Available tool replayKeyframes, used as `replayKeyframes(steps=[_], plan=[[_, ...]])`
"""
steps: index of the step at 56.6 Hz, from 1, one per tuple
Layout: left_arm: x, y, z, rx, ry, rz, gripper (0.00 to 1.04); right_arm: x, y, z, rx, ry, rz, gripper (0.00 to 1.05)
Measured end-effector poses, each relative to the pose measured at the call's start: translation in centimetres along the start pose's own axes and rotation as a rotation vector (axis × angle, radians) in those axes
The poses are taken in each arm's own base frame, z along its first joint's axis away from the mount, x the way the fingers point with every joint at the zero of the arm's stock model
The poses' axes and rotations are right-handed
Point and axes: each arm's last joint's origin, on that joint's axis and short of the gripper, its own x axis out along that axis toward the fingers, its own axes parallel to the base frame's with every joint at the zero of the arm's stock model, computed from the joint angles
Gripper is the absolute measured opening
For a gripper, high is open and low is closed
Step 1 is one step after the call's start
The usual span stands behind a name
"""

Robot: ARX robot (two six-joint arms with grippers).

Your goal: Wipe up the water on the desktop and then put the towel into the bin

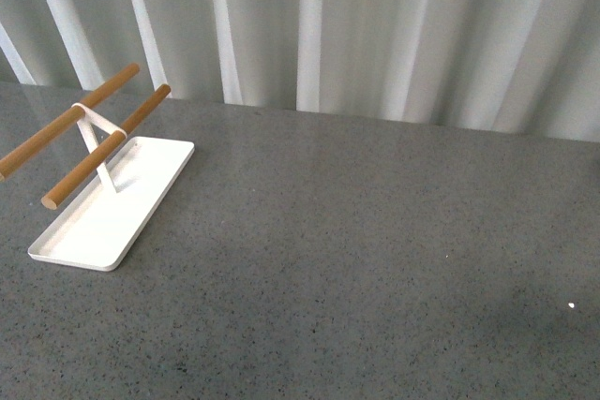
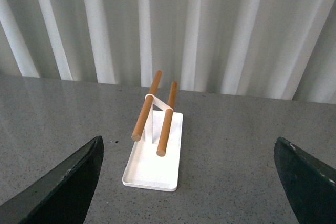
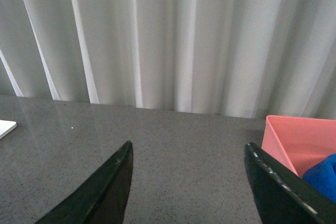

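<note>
Inside pink bin (image 3: 294, 140), blue towel (image 3: 321, 178) lodged; bench (image 1: 356, 231) showing no water; both grippers, left (image 2: 186, 182) and right (image 3: 186, 182), spread wide, empty; task seemingly complete.

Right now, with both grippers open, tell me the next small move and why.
Probably just draw the right gripper back from the pink plastic bin. The bright-blue plush towel already seems to lie inside it, both grippers, the left gripper too, hold nothing, and the front view shows no obvious water on the speckled dark-grey desktop. The task looks about done.
</note>
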Motion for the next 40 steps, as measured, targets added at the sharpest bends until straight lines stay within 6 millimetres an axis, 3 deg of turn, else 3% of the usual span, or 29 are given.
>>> replayKeyframes(steps=[12,40], plan=[[0.0,0.0,0.0,0.0,0.0,0.0,0.98,0.0,0.0,-0.01,0.002,0.001,0.0,1.0],[0.0,0.0,0.0,0.0,0.0,0.0,0.98,0.0,0.0,-0.01,0.002,0.001,0.0,0.98]])
